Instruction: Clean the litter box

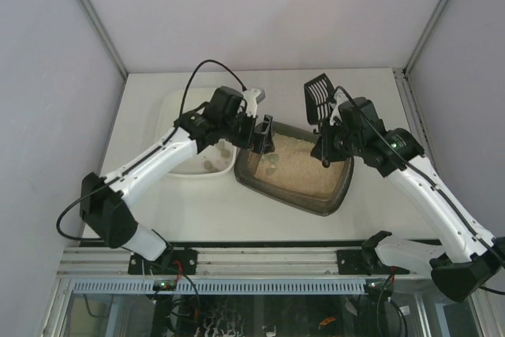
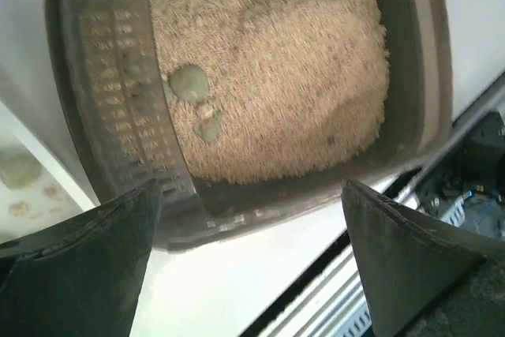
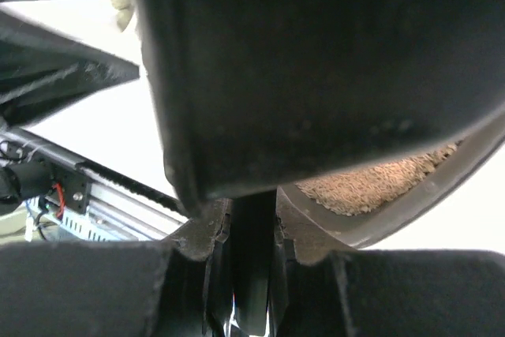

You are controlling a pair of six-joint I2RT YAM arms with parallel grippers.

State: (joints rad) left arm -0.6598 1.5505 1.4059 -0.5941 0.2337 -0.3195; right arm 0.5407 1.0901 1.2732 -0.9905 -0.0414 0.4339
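The litter box [image 1: 327, 204] is a dark tray of beige litter lying in the middle of the table. Greenish clumps [image 2: 189, 83] sit in the litter near its left end. My left gripper [image 1: 263, 133] hangs open over that left end, and in the left wrist view its gripper [image 2: 248, 195] has nothing between the fingers, with the box rim [image 2: 426, 53] below them. My right gripper [image 1: 325, 150] is over the box's far right side, shut on the handle of a black slotted scoop [image 1: 318, 99] whose head points up and away. In the right wrist view the scoop [image 3: 316, 61] fills most of the frame above the gripper [image 3: 252, 219].
A white tray [image 1: 197, 173] stands just left of the litter box and holds a few greenish clumps [image 1: 209, 165]. The metal rail [image 1: 260, 258] with the arm bases runs along the near edge. Grey walls close in the table on three sides.
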